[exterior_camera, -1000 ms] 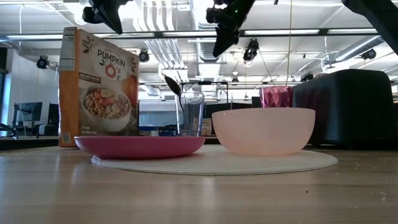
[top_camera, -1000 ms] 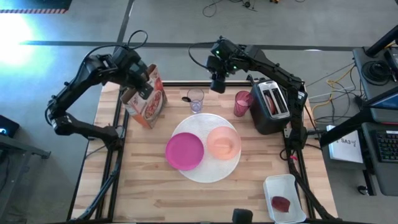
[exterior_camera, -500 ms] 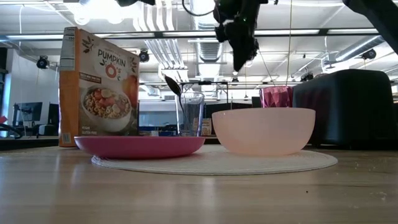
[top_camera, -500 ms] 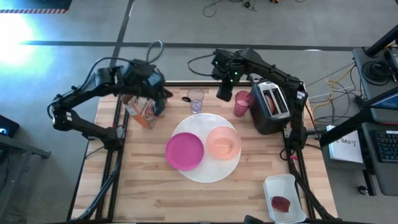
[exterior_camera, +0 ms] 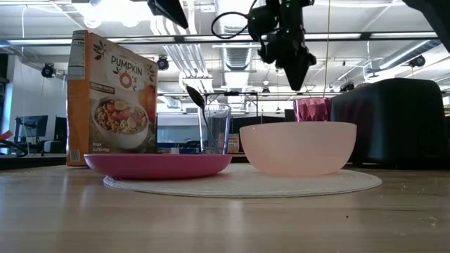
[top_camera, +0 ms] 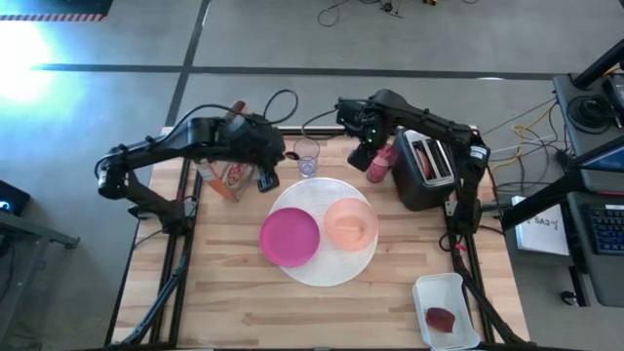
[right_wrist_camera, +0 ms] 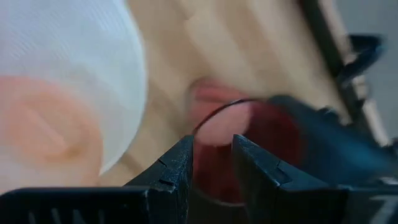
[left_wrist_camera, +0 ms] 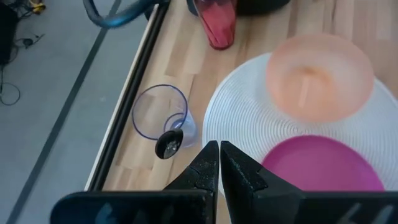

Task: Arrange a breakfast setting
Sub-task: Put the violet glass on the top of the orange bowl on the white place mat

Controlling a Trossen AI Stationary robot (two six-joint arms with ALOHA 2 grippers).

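The white round mat [top_camera: 317,200] lies mid-table with the magenta plate [top_camera: 290,237] and the peach bowl [top_camera: 350,223] on it. The small clear glass [top_camera: 307,156] stands behind the mat, the black spoon [left_wrist_camera: 168,144] leaning in it. The orange cereal box [exterior_camera: 112,98] stands upright at the far left, partly under my left arm. My left gripper [left_wrist_camera: 219,155] is shut and empty, high between the box and the glass. The translucent pink cup [top_camera: 382,166] stands by the toaster. My right gripper [right_wrist_camera: 211,158] hangs just above its rim [right_wrist_camera: 214,115], fingers slightly apart, touching nothing.
A black toaster [top_camera: 424,166] stands at the far right, right beside the pink cup. A white tray [top_camera: 446,310] with a dark red piece in it sits at the near right corner. Bare wood shows along the near edge and the near left.
My left gripper has gone from above the cereal box toward the table's right and near side, ending between the box and the glass. My right gripper has gone toward the table's right and down, from near the glass to just above the pink cup. The objects have not moved.
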